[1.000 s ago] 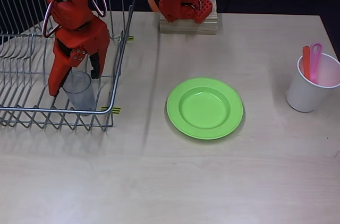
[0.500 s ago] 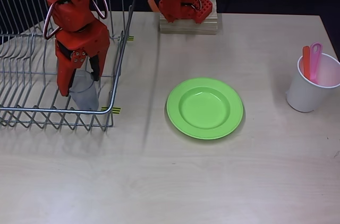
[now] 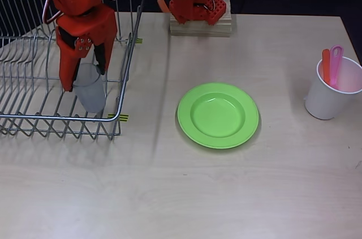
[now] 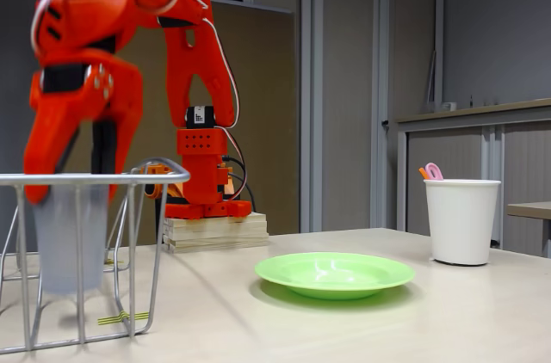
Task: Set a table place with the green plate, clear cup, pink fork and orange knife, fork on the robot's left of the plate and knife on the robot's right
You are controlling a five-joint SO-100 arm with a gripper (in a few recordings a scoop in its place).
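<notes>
Cup first: you are gripping the clear cup (image 3: 90,93) between the gripper (image 3: 83,78) fingers, inside the wire rack (image 3: 22,52), apparently raising it over the rack wall. Well off to your tool's side, the green plate (image 3: 218,115) is waiting on the table (image 3: 226,193).

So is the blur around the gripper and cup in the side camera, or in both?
Fixed view: the gripper and clear cup are smeared, while the green plate is crisp. Overhead view: gripper and cup fairly sharp; soft glare on the bare table.
</notes>
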